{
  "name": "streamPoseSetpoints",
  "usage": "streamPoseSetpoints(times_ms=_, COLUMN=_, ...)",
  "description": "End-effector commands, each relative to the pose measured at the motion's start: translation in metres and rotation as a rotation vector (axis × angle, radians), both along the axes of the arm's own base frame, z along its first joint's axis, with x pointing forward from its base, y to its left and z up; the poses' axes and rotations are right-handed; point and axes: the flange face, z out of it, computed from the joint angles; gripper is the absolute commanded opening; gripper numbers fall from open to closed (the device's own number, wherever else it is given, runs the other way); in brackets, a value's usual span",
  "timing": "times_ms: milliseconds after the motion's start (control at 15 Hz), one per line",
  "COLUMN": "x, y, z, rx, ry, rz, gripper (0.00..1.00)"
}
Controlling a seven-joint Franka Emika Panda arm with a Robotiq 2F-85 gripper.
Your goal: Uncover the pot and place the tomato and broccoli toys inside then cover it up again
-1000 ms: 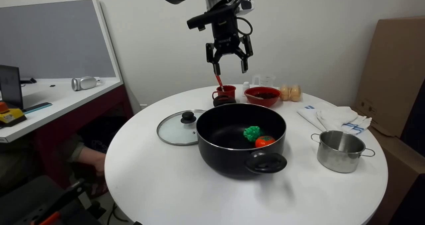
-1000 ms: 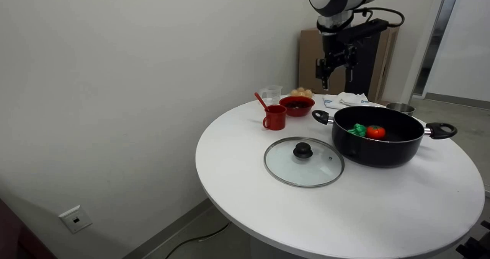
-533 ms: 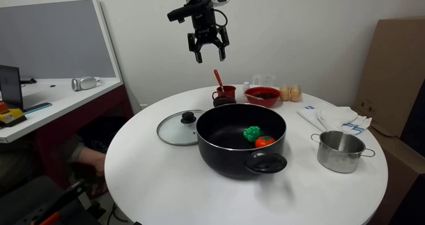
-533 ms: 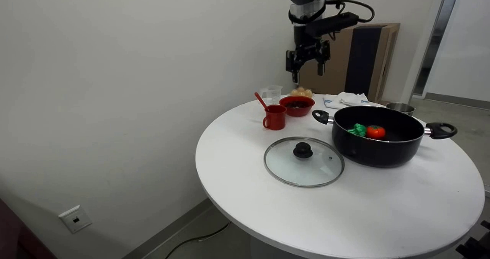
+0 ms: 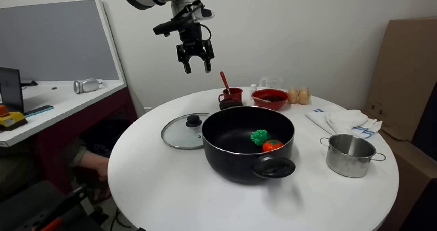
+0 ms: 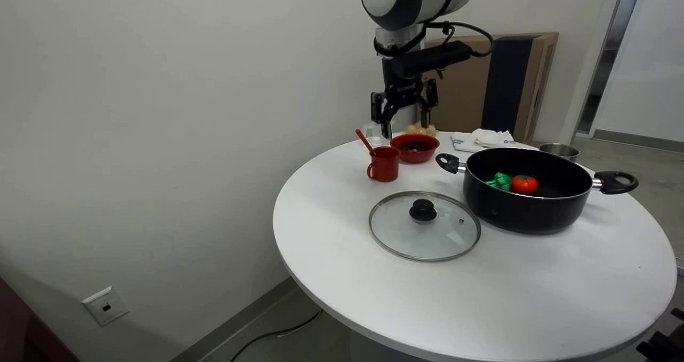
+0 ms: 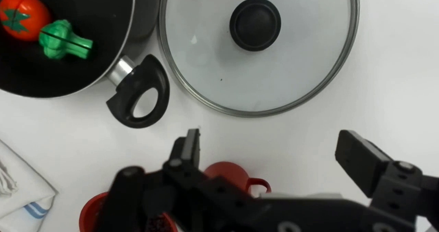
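In an exterior view I see the round white table [image 5: 164,186] from its near edge. The black pot [image 5: 232,166] stands upright around the middle, uncovered, one handle [image 5: 287,166] turned toward that edge. Inside it are my tomato [image 5: 272,145] and my broccoli [image 5: 259,137], just beside each other on the pot's floor, the tomato nearer. Toward the right edge stands a small steel pot [image 5: 348,164]. Left of the black pot and just beside it, the glass lid [image 5: 177,135] lies flat on the table, knob [image 5: 194,120] up; whether the two touch I cannot tell. Past the steel pot, a white cloth [image 5: 346,118] with blue stripes lies near the right edge. My gripper [image 5: 197,71] hangs well above the table, pointing down, its jaws spread wide apart; in the wrist view it partly hides the red mug [image 7: 228,172]. That mug stands toward the far edge, a red-handled utensil [image 5: 224,81] leaning in it. To its right comes a red bowl [image 5: 273,104] with dark contents, then brown eggs [image 5: 303,96], and behind the bowl a clear measuring cup [image 5: 273,83].
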Motion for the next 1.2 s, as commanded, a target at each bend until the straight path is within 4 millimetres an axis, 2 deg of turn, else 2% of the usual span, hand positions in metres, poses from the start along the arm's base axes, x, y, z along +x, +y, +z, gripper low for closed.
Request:
streamPoseSetpoints(times_ms=0, x=-0.030, y=-0.015, z=-0.002, rx=0.026, ry=-0.003, rz=-0.073, gripper=1.00)
streamPoseSetpoints(times_ms=333, x=-0.090, y=-0.055, z=-0.018, rx=0.035, ry=0.023, rz=-0.146, gripper=1.00)
streamPoseSetpoints(times_ms=600, x=-0.119, y=-0.056, z=-0.028, rx=0.032, ry=0.046, rz=-0.136, gripper=1.00)
streamPoseSetpoints(times_ms=800, x=-0.122, y=-0.049, z=-0.034, rx=0.025, ry=0.044, rz=-0.121, gripper=1.00)
streamPoseSetpoints(times_ms=1000, x=-0.106, y=-0.045, z=-0.032, rx=0.010, ry=0.022, rz=-0.111, gripper=1.00)
streamPoseSetpoints(times_ms=1133, x=-0.091, y=-0.052, z=-0.031, rx=-0.002, ry=0.012, rz=-0.122, gripper=1.00)
